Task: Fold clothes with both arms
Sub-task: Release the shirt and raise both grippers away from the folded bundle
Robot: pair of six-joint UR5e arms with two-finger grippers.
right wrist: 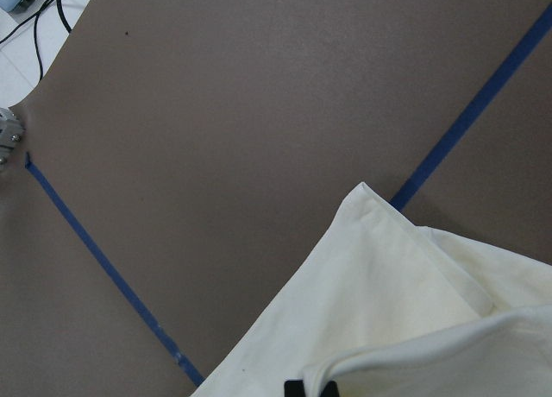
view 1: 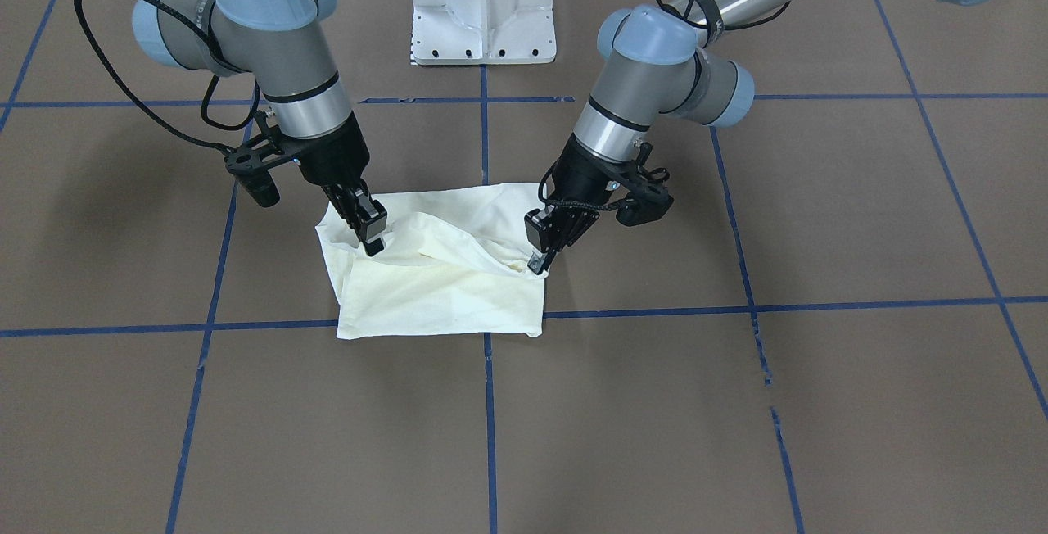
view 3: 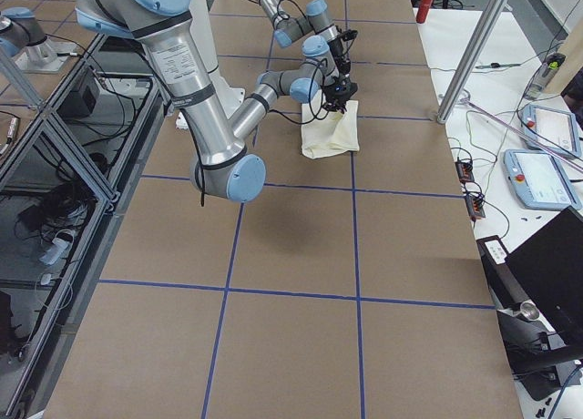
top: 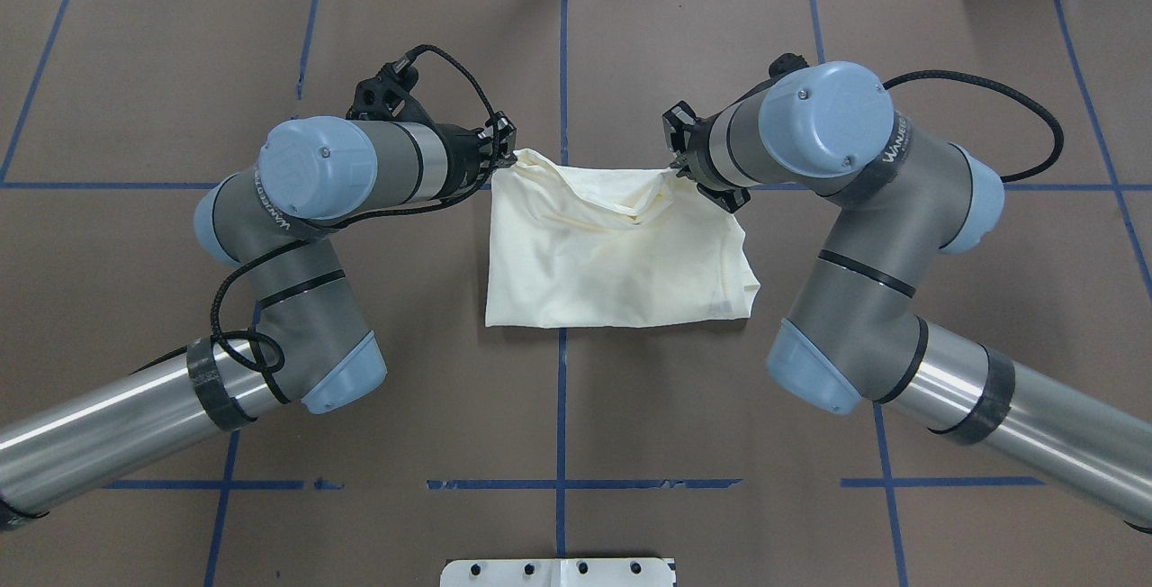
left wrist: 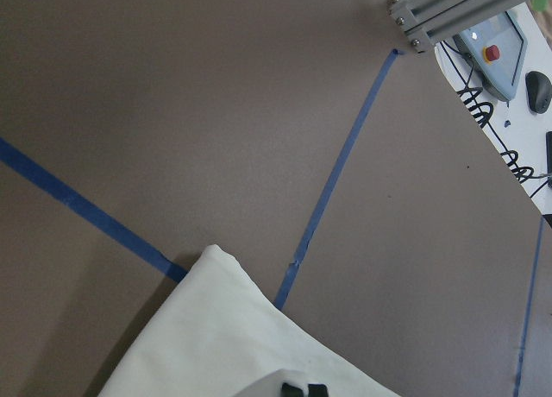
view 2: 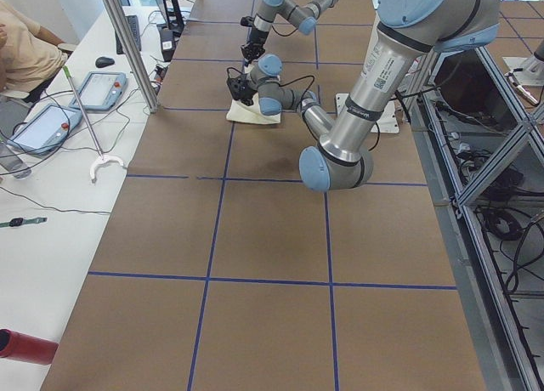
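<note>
The T-shirt (view 1: 442, 296) is seen part-folded in front of the pedestal base (view 1: 483, 10), a raised layer clenched by the left gripper (view 1: 538, 260) and right gripper (view 1: 372, 235). If these 2 are moved unevenly, fabric may be pulled free and the fold skewed.

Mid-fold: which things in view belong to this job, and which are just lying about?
Job: T-shirt, left gripper, right gripper, both pinching it.
Lying about: white pedestal base, control pendant, red cylinder.
</note>
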